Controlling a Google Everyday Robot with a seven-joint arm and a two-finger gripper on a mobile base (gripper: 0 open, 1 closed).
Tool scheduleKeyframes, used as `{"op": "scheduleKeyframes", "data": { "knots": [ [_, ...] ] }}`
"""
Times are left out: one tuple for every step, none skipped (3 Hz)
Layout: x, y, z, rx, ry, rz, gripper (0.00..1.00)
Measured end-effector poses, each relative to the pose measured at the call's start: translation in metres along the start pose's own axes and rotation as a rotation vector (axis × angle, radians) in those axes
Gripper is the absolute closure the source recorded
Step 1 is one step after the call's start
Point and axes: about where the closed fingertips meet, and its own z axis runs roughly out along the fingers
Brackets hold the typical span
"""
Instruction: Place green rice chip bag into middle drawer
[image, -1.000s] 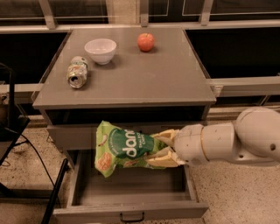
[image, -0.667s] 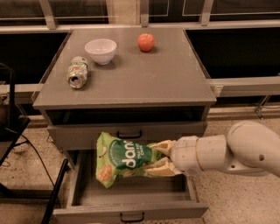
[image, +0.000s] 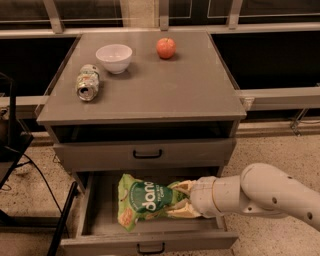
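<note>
The green rice chip bag (image: 142, 201) is bright green with white lettering. It hangs low inside the open middle drawer (image: 100, 210), a grey tray pulled out below a closed drawer front. My gripper (image: 181, 200) reaches in from the right on a white arm and is shut on the bag's right end. The bag lies lengthwise across the middle of the tray, its left end near the tray floor. I cannot tell whether it rests on the floor.
On the cabinet top stand a white bowl (image: 114, 58), a crushed soda can (image: 88, 83) and a red apple (image: 166, 48). The closed drawer (image: 147, 154) above has a black handle. A dark stand with cables (image: 15, 150) is at the left.
My gripper has carried the bag downward, from in front of the upper drawer panel into the open drawer tray. The arm has dropped lower.
</note>
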Motion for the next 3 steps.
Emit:
{"op": "scheduleKeyframes", "data": {
  "knots": [
    [0.0,0.0,0.0,0.0,0.0,0.0,1.0],
    [0.011,0.001,0.013,-0.017,0.0,0.001,1.0],
    [0.03,-0.003,0.031,-0.031,0.002,0.003,1.0]
  ]
}}
